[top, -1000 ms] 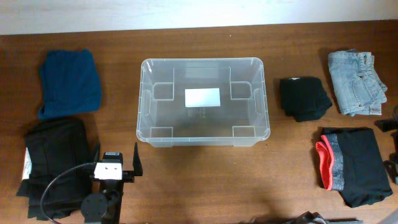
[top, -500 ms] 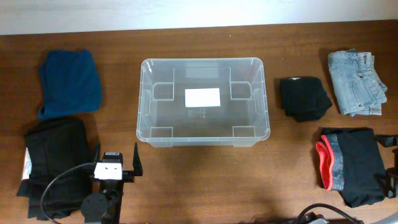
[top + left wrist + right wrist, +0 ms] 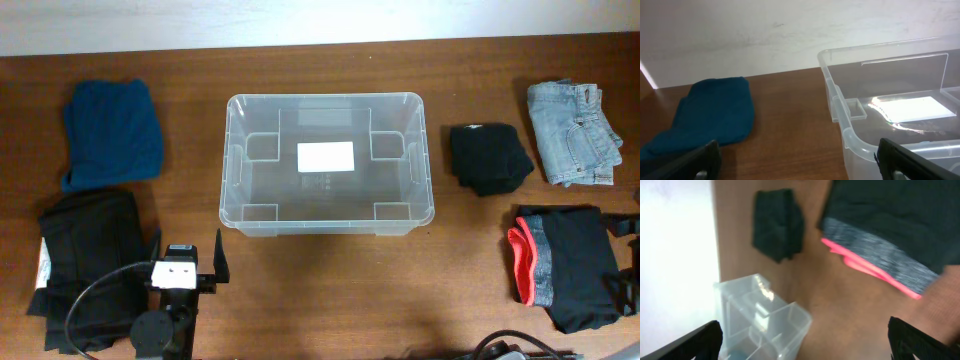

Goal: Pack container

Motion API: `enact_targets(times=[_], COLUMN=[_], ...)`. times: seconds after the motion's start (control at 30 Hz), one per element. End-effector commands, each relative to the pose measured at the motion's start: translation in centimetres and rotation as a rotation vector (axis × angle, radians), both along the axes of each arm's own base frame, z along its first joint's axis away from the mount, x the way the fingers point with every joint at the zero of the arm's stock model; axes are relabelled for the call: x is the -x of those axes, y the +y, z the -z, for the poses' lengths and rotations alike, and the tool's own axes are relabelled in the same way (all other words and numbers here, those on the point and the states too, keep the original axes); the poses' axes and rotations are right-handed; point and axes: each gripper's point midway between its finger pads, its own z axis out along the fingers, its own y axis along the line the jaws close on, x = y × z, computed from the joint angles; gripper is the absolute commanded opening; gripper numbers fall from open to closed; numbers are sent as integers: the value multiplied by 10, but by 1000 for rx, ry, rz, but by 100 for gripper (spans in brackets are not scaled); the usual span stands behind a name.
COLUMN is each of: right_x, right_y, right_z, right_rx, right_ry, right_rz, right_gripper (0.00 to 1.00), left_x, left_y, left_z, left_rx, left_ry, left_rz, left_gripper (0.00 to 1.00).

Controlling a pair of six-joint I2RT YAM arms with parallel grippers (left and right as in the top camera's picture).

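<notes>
The clear plastic container (image 3: 300, 192) stands empty mid-table, with a white label on its base. It also shows in the left wrist view (image 3: 836, 97) and, blurred, in the right wrist view (image 3: 760, 322). My left gripper (image 3: 187, 252) is open and empty in front of the container's left corner, beside a black garment (image 3: 85, 262); its fingers frame bare wood in the left wrist view (image 3: 800, 170). My right gripper (image 3: 628, 256) is open at the far right edge, over the right side of black shorts with a pink and grey band (image 3: 560, 268). The right wrist view (image 3: 807, 347) shows those shorts (image 3: 890, 235).
A blue folded garment (image 3: 112, 132) lies at the back left and shows in the left wrist view (image 3: 710, 117). A small black folded garment (image 3: 487, 157) lies right of the container and shows in the right wrist view (image 3: 777, 225). Folded jeans (image 3: 572, 132) lie at the back right.
My right gripper has moved toward the table's front edge along the right side of the shorts. The left arm and the clothes have not moved.
</notes>
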Motion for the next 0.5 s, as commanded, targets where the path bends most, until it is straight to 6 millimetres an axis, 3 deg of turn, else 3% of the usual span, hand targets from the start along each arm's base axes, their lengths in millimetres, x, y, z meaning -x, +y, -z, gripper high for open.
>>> enact_targets(times=[0.0, 0.07, 0.2, 0.37, 0.47], right_x=[-20, -26, -23, 10, 14], right_y=[21, 31, 35, 4, 6], right_z=[-34, -51, -69, -57, -56], right_rx=[78, 101, 197, 425, 452], right_ry=[-241, -342, -365, -77, -37], right_rz=[-162, -204, -217, -95, -84], right_gripper=[98, 98, 98, 98, 98], left_x=[0, 0, 0, 0, 0], left_y=[-1, -1, -1, -1, -1], left_z=[2, 2, 2, 2, 2], left_rx=[-15, -15, -15, -15, -15], left_ry=[-2, -2, -2, -2, -2], left_rz=[7, 7, 7, 7, 7], left_gripper=[100, 99, 99, 99, 99])
